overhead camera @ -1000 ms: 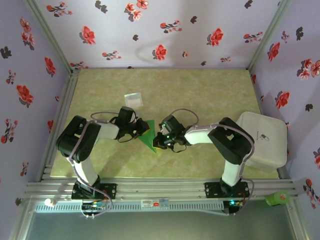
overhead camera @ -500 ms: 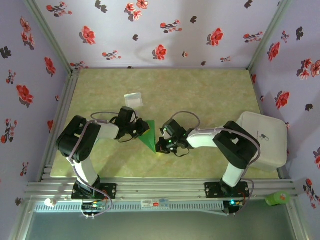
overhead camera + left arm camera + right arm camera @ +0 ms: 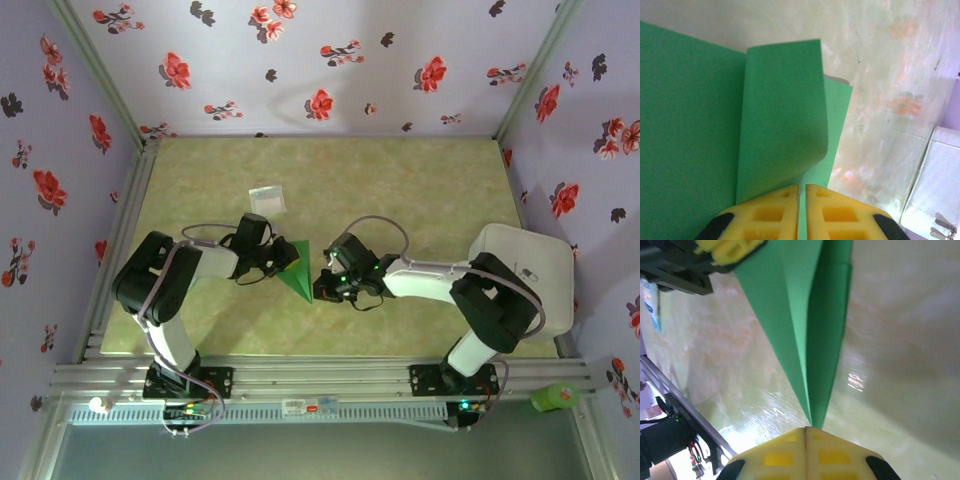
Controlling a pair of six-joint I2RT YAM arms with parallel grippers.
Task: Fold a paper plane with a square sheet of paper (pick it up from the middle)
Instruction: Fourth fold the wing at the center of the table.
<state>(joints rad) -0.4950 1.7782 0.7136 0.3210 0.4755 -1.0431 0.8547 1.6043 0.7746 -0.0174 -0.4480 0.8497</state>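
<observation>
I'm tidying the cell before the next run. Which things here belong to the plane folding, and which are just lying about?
In use: green paper plane, part-folded; left gripper, shut on its wide end; right gripper, shut beside its point.
Lying about: pale square packet; white box; green object by the front rail.

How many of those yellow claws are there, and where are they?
2. The left gripper is shut on a curled flap at the wide end of the green paper plane; the right gripper is shut beside its sharp tip.
</observation>
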